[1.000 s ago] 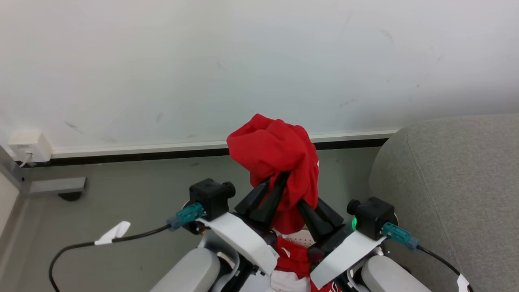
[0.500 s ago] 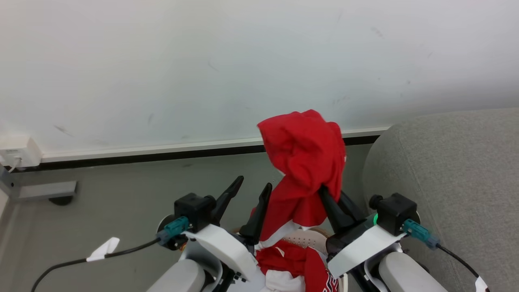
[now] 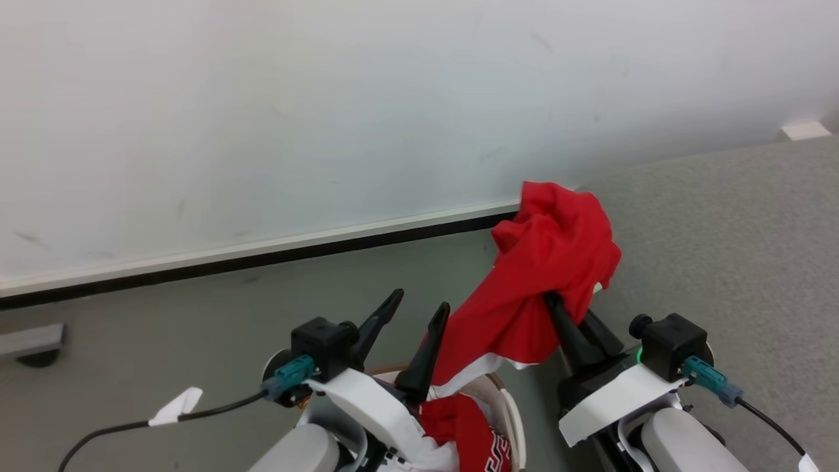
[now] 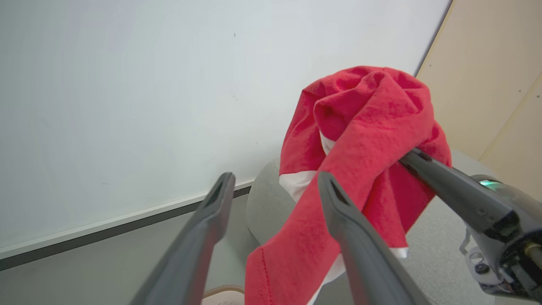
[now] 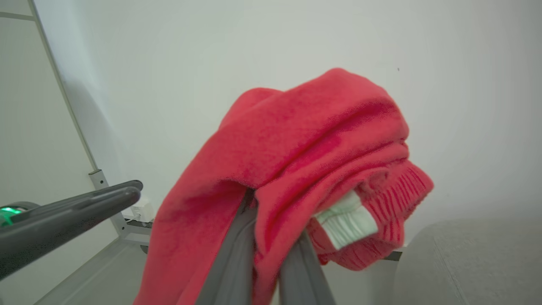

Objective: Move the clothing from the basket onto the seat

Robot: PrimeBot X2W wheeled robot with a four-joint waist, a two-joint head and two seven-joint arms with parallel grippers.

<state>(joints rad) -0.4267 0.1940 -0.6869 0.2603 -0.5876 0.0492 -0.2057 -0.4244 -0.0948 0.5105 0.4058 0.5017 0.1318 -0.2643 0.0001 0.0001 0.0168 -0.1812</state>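
The left end effector (image 3: pixel 421 301) has let go and stands wide and empty, so the right end effector (image 3: pixel 564 308) alone, clamped on the bunched clothing (image 3: pixel 550 255), has carried it to the edge of the seat (image 3: pixel 721 229), its hem still trailing into the basket (image 3: pixel 508 406) beneath the left one.

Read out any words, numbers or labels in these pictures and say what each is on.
None can be read.
Black-and-white lettering on the red clothing, down in the basket: cut off at the frame edge, unreadable.
White label on the lifted part: blurred, no print legible.
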